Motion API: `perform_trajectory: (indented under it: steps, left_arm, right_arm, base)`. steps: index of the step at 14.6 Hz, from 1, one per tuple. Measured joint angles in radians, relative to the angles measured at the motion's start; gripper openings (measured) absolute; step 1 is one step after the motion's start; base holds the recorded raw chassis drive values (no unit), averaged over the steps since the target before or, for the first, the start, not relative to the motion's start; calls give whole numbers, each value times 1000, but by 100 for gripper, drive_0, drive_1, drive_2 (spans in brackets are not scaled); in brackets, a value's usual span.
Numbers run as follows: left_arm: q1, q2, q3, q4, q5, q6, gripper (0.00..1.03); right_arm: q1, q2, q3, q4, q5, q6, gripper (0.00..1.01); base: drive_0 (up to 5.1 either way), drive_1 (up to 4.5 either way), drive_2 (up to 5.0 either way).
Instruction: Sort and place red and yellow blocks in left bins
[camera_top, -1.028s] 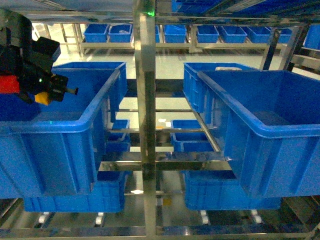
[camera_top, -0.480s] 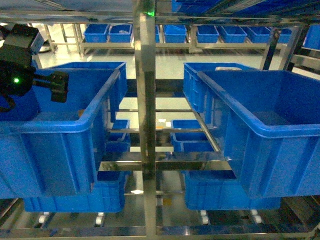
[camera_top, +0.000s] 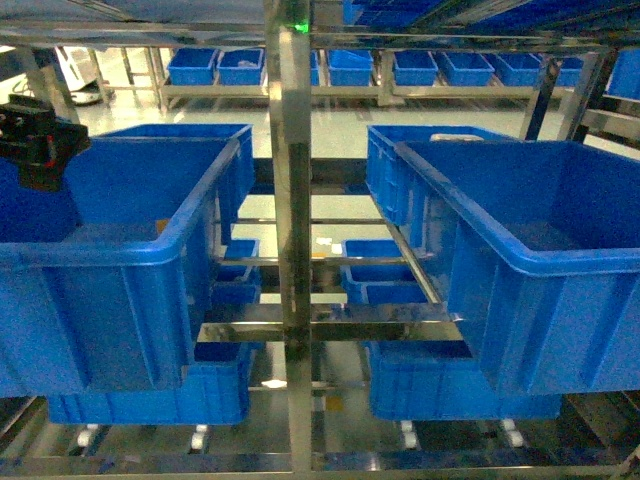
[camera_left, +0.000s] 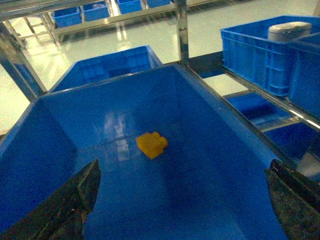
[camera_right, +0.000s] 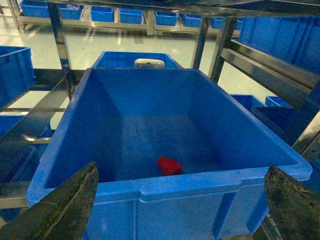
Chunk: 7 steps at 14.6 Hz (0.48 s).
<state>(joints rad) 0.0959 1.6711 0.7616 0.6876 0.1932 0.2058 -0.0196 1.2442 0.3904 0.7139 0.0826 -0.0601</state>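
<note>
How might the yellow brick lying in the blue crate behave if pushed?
The yellow brick looks like glossy hard plastic, so probably stiff and light. Its blocky shape suggests sliding, not rolling. The blue crate floor looks shiny, so it may skid easily.

Bright-blue crates (camera_top: 120, 250), orange-yellow block (camera_left: 152, 144), red block (camera_right: 169, 165), silver metal rack (camera_top: 293, 200)

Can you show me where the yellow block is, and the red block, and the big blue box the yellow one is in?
yellow block (camera_left: 152, 144), left wrist view, top face.
red block (camera_right: 169, 165), right wrist view, its middle.
blue box (camera_left: 210, 150), left wrist view, inner right wall.
</note>
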Motion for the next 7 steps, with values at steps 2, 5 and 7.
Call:
perform_trajectory:
  steps: [2, 5, 7]
  left_arm:
    - [-5, -127, -121, 11, -10, -18, 98]
    - [-26, -208, -200, 39, 8, -43, 98]
    - [-54, -311, -306, 98, 54, -89, 98]
  right_arm:
    - [0, 0, 0, 0, 0, 0, 98]
    - [0, 0, 0, 0, 0, 0, 98]
    - [0, 0, 0, 0, 0, 0, 98]
  base:
    - [0, 0, 0]
    - [0, 0, 0]
    - [0, 0, 0]
